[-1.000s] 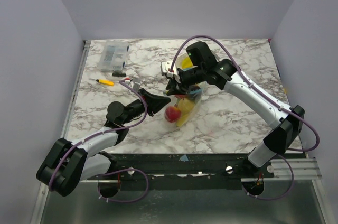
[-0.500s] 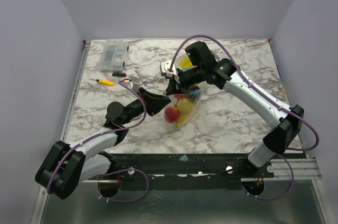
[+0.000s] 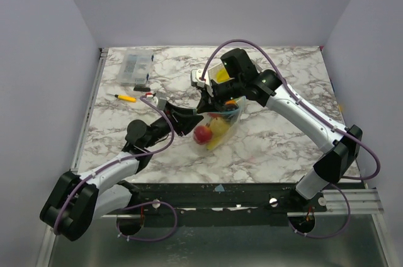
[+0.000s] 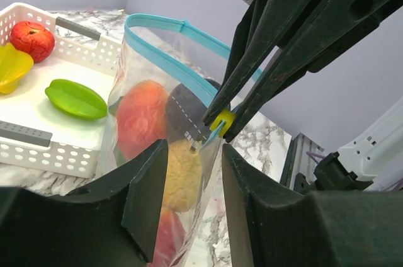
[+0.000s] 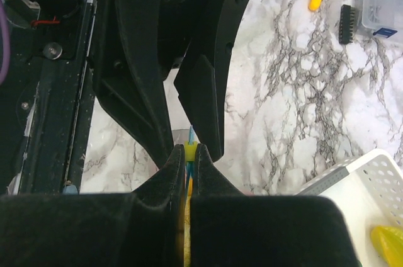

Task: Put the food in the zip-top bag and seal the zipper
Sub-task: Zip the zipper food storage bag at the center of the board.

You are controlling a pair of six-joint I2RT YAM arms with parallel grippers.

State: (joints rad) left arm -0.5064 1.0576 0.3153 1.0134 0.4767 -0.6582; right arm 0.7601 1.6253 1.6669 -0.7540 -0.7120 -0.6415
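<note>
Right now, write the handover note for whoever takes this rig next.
Left gripper: fingers open, straddling the end of the zip-top bag, clamping nothing.
Right gripper: shut on the yellow slider of the zipper.
Things: a red piece and a yellow piece are in the bag; a green piece and others lie in the white basket.
Done: some food bagged.
Left: the mouth gapes; draw the slider across.

No legible text, no labels, no numbers — nothing readable
</note>
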